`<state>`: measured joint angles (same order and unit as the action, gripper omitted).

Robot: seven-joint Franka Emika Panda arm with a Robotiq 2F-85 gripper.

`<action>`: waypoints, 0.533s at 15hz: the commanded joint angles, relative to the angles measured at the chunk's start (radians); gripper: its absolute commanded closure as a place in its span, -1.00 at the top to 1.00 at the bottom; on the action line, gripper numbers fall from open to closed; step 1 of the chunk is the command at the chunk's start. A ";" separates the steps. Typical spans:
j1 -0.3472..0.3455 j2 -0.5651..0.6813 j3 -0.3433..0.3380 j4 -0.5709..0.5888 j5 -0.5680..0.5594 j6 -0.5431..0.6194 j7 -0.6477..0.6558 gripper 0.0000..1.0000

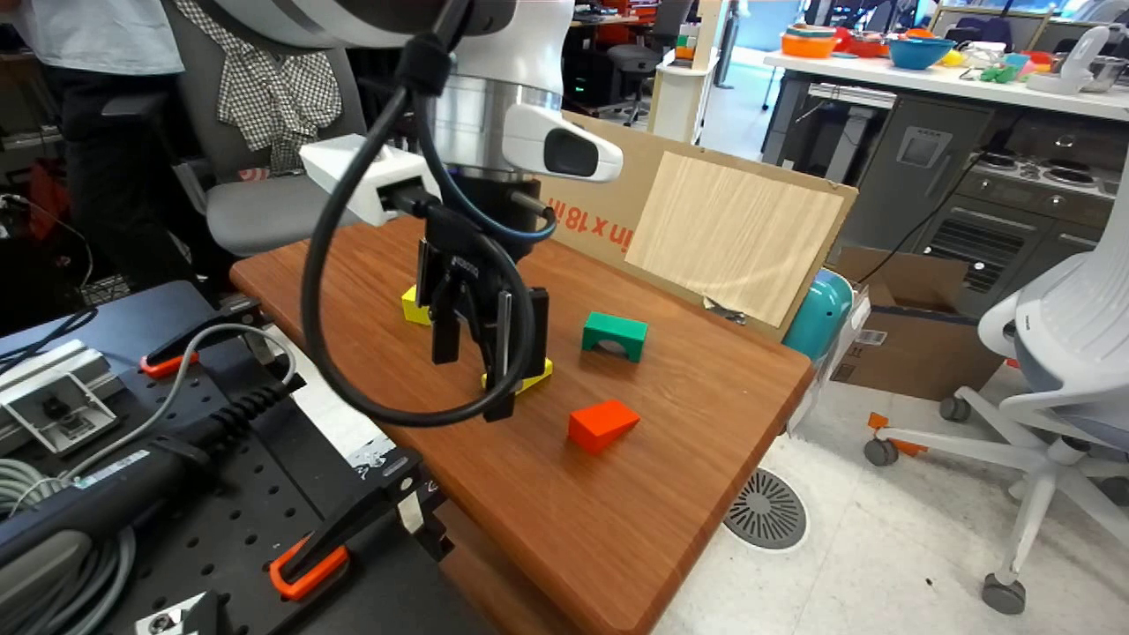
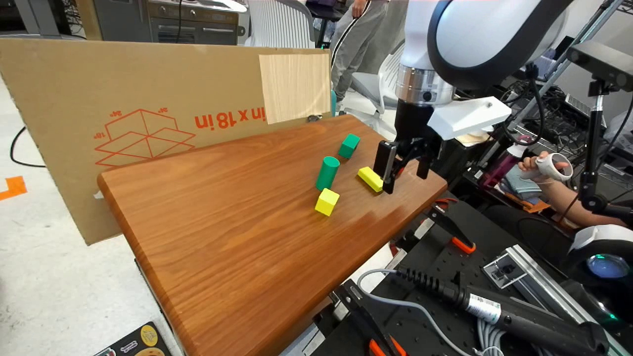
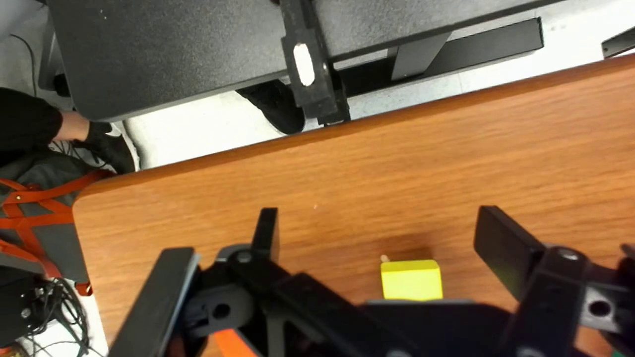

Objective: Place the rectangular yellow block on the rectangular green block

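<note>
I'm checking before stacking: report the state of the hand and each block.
Hand: open, holding nothing.
Rectangular yellow block: lying flat on the table.
Rectangular green block: standing with its arch underneath, top bare.
Green cylinder: upright.
Yellow cube: resting, nothing on top.
Red wedge: sloped face up.

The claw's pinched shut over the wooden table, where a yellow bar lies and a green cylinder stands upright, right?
No, the gripper is open: the wrist view shows its fingers apart. It is indeed over the wooden table, where the yellow bar lies and the green cylinder stands upright.
</note>
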<state>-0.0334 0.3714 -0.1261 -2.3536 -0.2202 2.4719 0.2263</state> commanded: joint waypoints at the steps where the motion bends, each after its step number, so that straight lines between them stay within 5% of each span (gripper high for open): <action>1: 0.026 0.069 -0.029 0.066 -0.049 0.029 0.011 1.00; 8: 0.002 0.150 -0.015 0.145 -0.008 0.033 -0.046 1.00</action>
<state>-0.0309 0.4689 -0.1385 -2.2559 -0.2371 2.4774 0.2152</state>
